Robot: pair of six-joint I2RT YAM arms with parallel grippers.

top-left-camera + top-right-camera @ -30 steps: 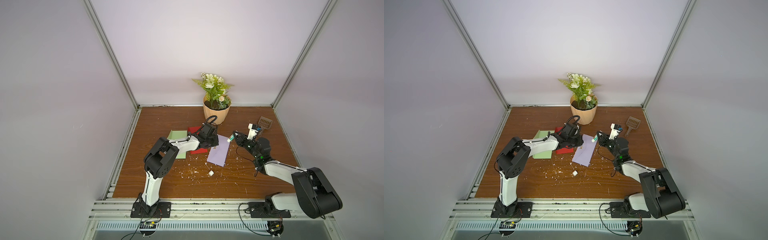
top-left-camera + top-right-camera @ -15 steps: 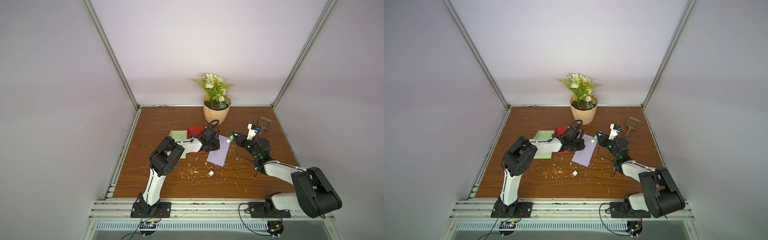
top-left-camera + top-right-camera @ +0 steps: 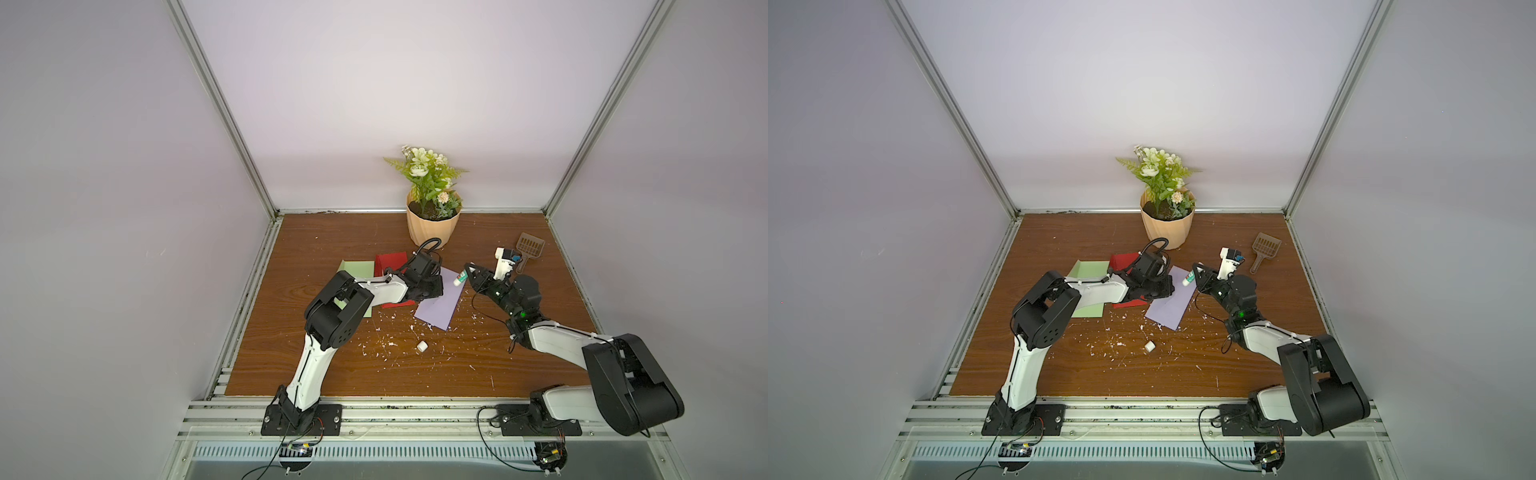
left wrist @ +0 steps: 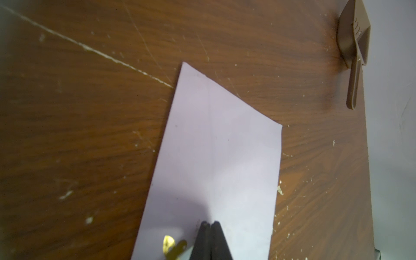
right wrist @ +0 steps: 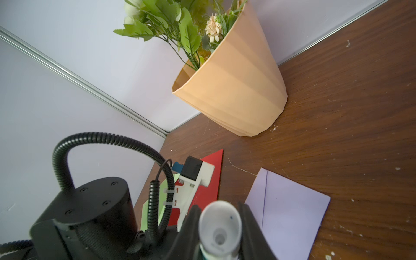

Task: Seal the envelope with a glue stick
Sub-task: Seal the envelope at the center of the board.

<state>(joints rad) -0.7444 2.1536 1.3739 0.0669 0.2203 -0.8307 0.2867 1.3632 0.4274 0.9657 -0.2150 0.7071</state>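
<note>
A lavender envelope (image 3: 439,305) (image 3: 1172,305) lies flat on the wooden table between the two arms. My left gripper (image 3: 430,287) (image 3: 1160,286) is shut with nothing in it. In the left wrist view its tips (image 4: 209,224) sit at one end of the envelope (image 4: 221,146), on or just above the paper. My right gripper (image 3: 469,273) (image 3: 1198,272) is shut on the glue stick (image 3: 460,278) (image 3: 1188,277), held above the envelope's far corner. In the right wrist view the glue stick (image 5: 219,228) shows its open white end between the fingers (image 5: 246,216). A small white cap (image 3: 422,347) lies nearer the front.
A red envelope (image 3: 390,266) and a green envelope (image 3: 356,270) lie under and beside the left arm. A potted plant (image 3: 433,226) stands at the back. A brown scoop (image 3: 530,248) (image 4: 355,45) lies at the back right. White scraps (image 3: 386,343) litter the table.
My left gripper has slid a little toward the front, onto the lavender envelope's end, and its elbow has swung right. The right arm and glue stick have stayed put.
</note>
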